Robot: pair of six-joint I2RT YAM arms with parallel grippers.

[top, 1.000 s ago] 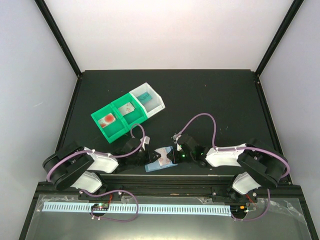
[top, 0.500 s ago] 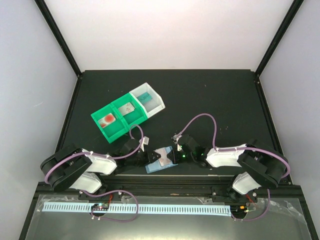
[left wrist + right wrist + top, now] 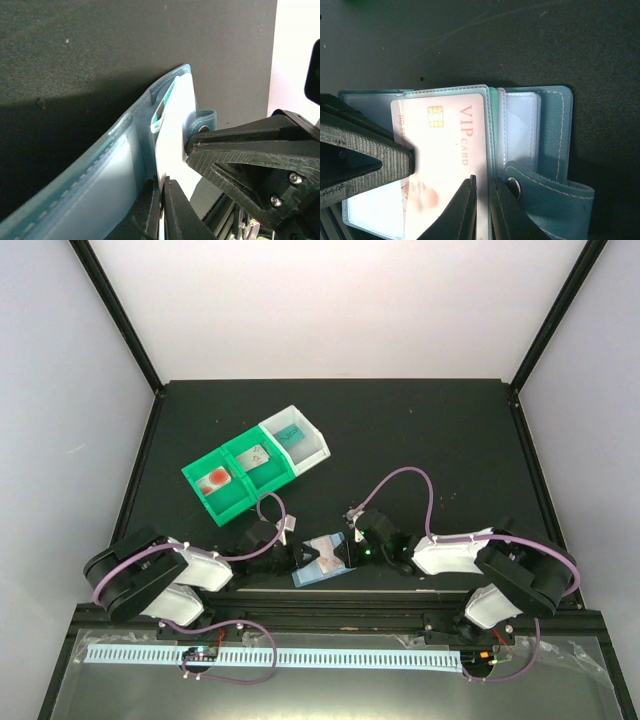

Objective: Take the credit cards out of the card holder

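The card holder (image 3: 554, 131) lies open near the front edge of the table (image 3: 430, 440). At its left side, the left gripper (image 3: 161, 202) is clamped on the edge of a white credit card (image 3: 445, 150) marked VIP, which lies over the sleeves. At the holder's middle, the right gripper (image 3: 482, 200) pinches a sleeve edge. Far behind the holder, to its left, sit green trays (image 3: 196, 487) and a white tray (image 3: 318, 450).

Right gripper (image 3: 482, 192) fingers nearly closed, pinching a sleeve edge of the open card holder (image 3: 552, 130). White VIP card (image 3: 445, 150) lies just left of the fingertips. Left gripper (image 3: 402, 160) tip sits on the card's far-left edge.
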